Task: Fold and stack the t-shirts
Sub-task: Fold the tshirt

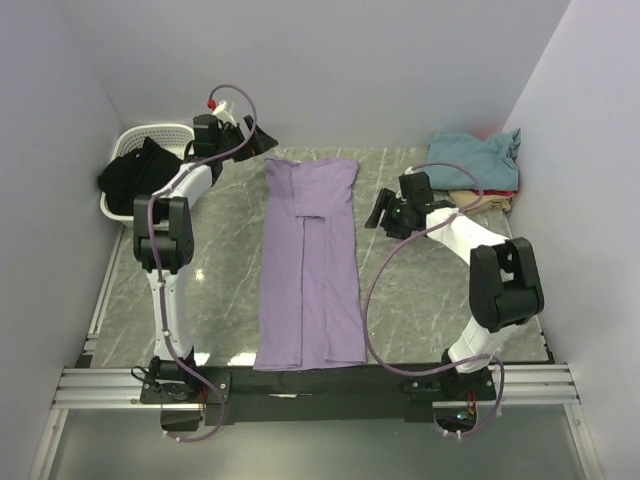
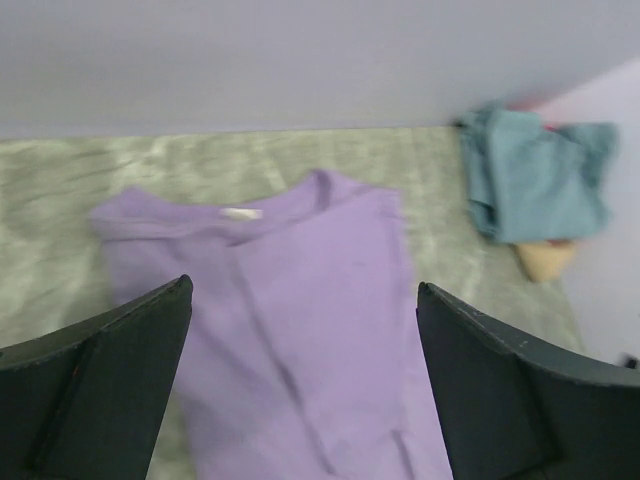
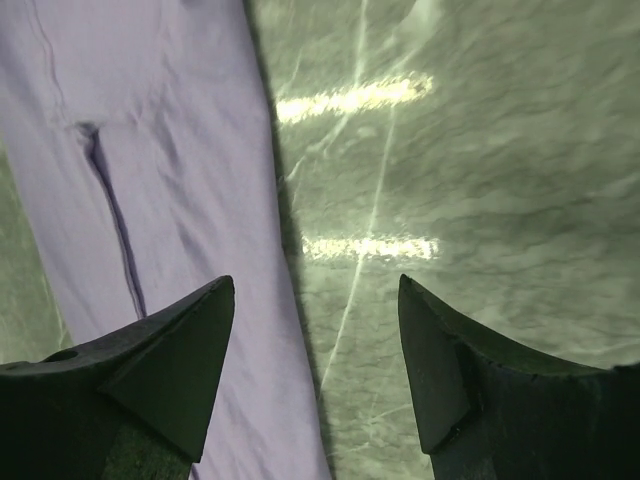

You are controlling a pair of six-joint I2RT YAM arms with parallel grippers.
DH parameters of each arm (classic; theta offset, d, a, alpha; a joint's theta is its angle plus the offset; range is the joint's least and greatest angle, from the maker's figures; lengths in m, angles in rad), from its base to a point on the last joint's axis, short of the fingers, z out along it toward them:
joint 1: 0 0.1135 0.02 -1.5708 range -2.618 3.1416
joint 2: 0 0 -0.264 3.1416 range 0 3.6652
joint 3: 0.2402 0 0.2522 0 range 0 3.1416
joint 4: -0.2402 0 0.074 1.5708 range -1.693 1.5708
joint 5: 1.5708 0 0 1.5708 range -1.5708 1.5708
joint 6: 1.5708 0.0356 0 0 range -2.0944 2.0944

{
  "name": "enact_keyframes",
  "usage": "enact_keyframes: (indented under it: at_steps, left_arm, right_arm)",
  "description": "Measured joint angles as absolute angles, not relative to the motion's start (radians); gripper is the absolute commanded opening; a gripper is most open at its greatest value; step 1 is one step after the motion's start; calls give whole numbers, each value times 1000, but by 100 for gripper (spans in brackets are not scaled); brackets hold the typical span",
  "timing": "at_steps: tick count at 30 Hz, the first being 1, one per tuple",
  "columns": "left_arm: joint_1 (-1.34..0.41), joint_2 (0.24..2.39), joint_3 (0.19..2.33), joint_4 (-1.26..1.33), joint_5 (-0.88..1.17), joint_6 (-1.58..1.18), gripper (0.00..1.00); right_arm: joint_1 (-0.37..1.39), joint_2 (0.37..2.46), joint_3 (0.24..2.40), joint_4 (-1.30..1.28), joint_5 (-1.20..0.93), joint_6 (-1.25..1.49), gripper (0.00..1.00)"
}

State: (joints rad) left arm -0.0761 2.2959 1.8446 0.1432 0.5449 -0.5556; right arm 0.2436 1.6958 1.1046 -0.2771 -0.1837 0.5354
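At the far left a white basket [image 1: 160, 131] is seen at the edge of the surface [image 1: 420, 300], with black cloth [image 1: 135, 178] heaped in it and hanging over its rim. No writing can be read on either.

The left claw [image 1: 262, 138] [image 2: 305, 380] is held above the far left corner of the purple shirt [image 1: 308, 265] [image 2: 300, 330]. Its fingers are spread wide apart and nothing is gripped between them.

The purple shirt is laid flat in the middle of the surface, between the two arms. Both sides are folded inward, so that a long strip is formed from the far collar to the near edge. A small pale tag [image 2: 240, 213] is seen inside the collar; its print is too blurred to be read.

The right claw [image 1: 380, 210] [image 3: 315, 370] is held just beside the shirt's right edge [image 3: 150, 200]. Its fingers are also parted, with nothing between them; bare green-veined surface is seen through the gap.

In the far right corner a teal shirt [image 1: 470, 155] [image 2: 535, 180] is piled on a tan shirt [image 1: 480, 197] [image 2: 545, 260], well apart from the purple one. A sliver of red is glimpsed behind the pile, too little to be made out.
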Motion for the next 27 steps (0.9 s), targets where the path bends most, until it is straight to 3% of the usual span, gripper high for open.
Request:
enact_keyframes:
  at_steps: [5, 11, 18, 27]
  left_arm:
    - [-103, 2197, 1788, 191, 637, -582, 98]
    - [-149, 2277, 1815, 189, 708, -610, 90]
    - [-199, 2399, 1854, 94, 693, -605, 91]
    - [-206, 2404, 1884, 54, 630, -574, 89]
  right_arm:
    - [222, 1662, 1101, -276, -165, 538, 74]
    - [222, 1658, 1055, -271, -177, 538, 74]
    - [220, 1647, 1034, -273, -181, 537, 74]
    - [215, 1647, 1033, -271, -207, 533, 74]
